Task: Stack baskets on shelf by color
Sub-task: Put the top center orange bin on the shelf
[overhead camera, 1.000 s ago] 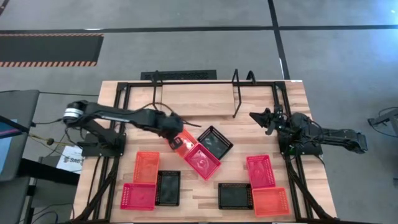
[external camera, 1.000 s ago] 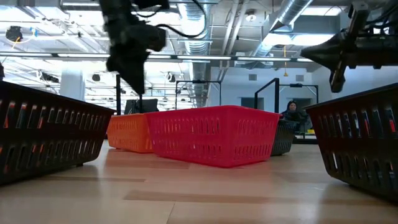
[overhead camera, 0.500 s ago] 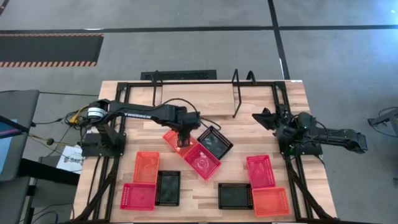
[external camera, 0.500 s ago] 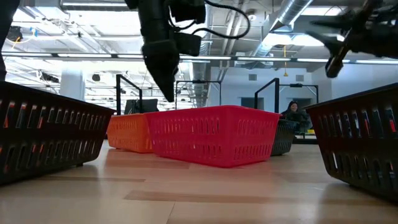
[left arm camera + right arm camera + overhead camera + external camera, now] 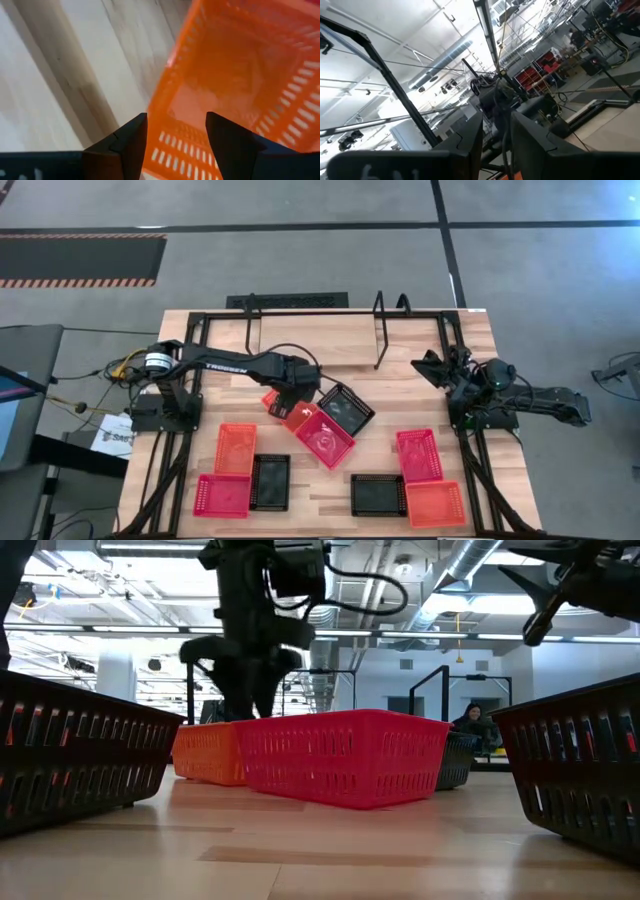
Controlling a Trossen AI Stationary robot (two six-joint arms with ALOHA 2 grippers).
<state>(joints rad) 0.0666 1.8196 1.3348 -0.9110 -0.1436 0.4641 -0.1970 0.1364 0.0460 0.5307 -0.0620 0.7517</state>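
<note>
An orange basket [image 5: 276, 400] rests flat on the tabletop, beside a pinkish-red basket [image 5: 326, 439] and a black basket [image 5: 347, 409]. My left gripper [image 5: 291, 402] points down over the orange basket's end, open. In the left wrist view its fingers [image 5: 131, 144] stand on either side of the basket's end wall [image 5: 172, 131]; I cannot tell whether they touch it. My right gripper [image 5: 430, 367] is raised at the table's right side, open, tipped upward and holding nothing. The shelf [image 5: 315, 340] stands at the far edge and shows no baskets on it.
More baskets sit near the front edge: orange [image 5: 236, 448], pinkish-red [image 5: 222, 494] and black [image 5: 270, 481] at the left, black [image 5: 378, 494], pinkish-red [image 5: 419, 455] and orange [image 5: 435, 503] at the right. A person [image 5: 470, 720] sits beyond the table.
My left gripper has gone toward the table's right edge and down over the orange basket. It has rolled about its own axis and opened. My right gripper has tipped upward. The baskets have stayed in place.
</note>
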